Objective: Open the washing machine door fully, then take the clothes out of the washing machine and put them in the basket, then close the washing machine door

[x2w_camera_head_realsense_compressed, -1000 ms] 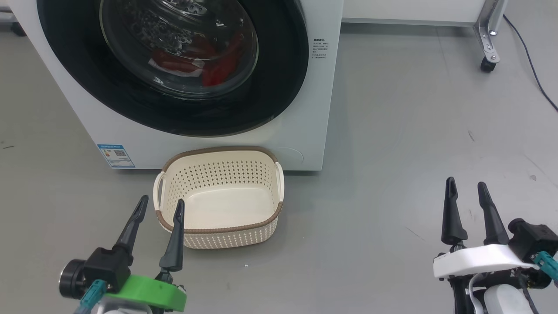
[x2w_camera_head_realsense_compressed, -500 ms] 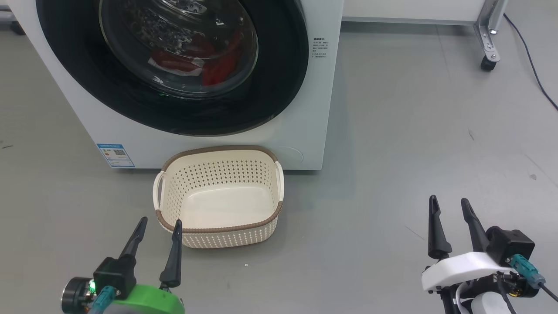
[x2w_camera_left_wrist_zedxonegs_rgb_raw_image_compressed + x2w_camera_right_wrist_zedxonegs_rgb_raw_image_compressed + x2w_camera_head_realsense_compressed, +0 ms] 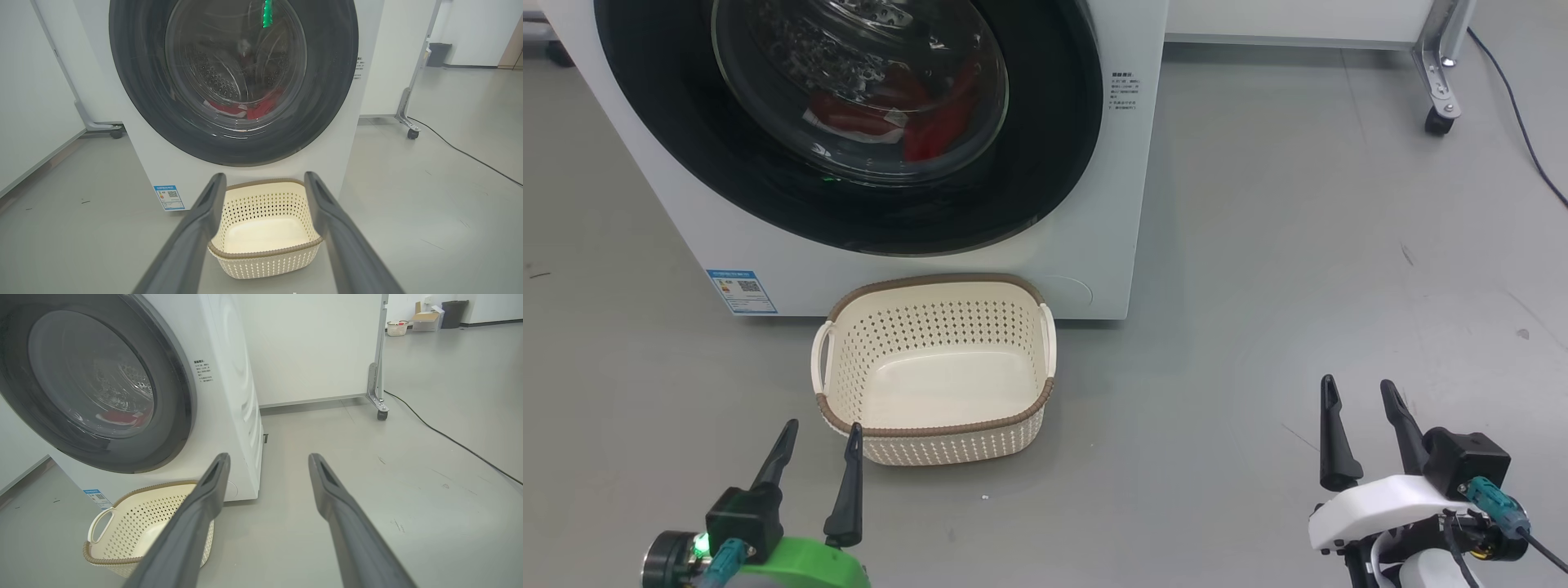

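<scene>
Both arms have drawn back and lower. The left gripper and right gripper stand open and empty. The door is shut with the clothes inside, and the basket is empty, so opening has not begun.

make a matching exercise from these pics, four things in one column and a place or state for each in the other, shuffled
Things
1. door
2. clothes
3. basket
4. right gripper

Place or state
a. empty, standing on the floor
b. shut
c. open, holding nothing
d. inside the washer

Pairs: 1-b, 2-d, 3-a, 4-c
</scene>
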Controlling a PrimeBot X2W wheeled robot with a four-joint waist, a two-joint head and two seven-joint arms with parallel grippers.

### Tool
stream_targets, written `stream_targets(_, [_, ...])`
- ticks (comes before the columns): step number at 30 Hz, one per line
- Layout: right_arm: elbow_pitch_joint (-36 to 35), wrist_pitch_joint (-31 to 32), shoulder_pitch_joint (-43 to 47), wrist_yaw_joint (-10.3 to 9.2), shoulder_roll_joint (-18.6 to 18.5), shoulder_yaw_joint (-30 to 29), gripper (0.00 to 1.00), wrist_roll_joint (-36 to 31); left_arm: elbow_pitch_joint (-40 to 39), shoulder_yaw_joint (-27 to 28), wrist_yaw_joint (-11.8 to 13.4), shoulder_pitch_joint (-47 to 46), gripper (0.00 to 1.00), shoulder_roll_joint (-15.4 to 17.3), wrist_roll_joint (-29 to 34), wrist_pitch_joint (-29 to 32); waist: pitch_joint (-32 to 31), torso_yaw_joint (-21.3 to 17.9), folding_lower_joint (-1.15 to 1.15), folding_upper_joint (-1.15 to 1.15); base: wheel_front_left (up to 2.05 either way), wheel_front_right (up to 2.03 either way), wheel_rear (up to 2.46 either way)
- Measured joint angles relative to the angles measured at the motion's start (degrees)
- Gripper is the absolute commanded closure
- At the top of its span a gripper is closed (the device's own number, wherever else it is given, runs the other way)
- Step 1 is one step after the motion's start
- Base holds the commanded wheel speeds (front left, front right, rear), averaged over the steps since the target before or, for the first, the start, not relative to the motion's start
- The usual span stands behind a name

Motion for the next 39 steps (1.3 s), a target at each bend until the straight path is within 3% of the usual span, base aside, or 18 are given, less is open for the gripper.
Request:
stream_targets(23, [2.13, -0.21, -1.08, -0.01, 0.15, 0.21, 0.0, 0.08, 1.69, -0.12, -0.13, -0.21, 0.0, -0.36, 0.68, 0.0, 0.08, 0.67, 0.0, 0.0, 0.0, 0.0, 0.0])
stream_targets(24, [2.12, -0.24, -1.1, -0.01, 0.15, 0.2, 0.05, 0.08, 1.69, -0.14, -0.22, -0.23, 0.0, -0.36, 0.76, 0.0, 0.22, 0.71, 0.0, 0.0, 0.0, 0.0, 0.0])
stream_targets(25, [2.12, -0.24, -1.13, -0.01, 0.15, 0.22, 0.59, 0.08, 1.69, -0.18, -0.22, -0.31, 0.0, -0.38, 0.85, 0.0, 0.42, 0.77, 0.0, 0.0, 0.0, 0.0, 0.0])
stream_targets(26, [2.12, -0.25, -1.17, -0.01, 0.15, 0.22, 0.89, 0.07, 1.71, -0.25, -0.29, -0.48, 0.0, -0.38, 0.9, 0.0, 0.62, 0.83, 0.0, 0.0, 0.0, 0.0, 0.0])
stream_targets(27, [2.13, -0.25, -1.23, -0.02, 0.14, 0.21, 1.0, 0.07, 1.75, -0.34, -0.48, -0.8, 0.0, -0.4, 1.02, 0.0, 0.82, 0.92, 0.0, 0.0, 0.0, 0.0, 0.0])
stream_targets(39, [1.75, -0.29, -3.86, 0.68, 0.23, -2.59, 1.0, 4.52, 1.6, -0.82, -1.25, -2.62, 0.0, -0.53, 1.14, 0.0, 4.39, 2.52, 0.0, 0.0, 0.0, 0.0, 0.0])
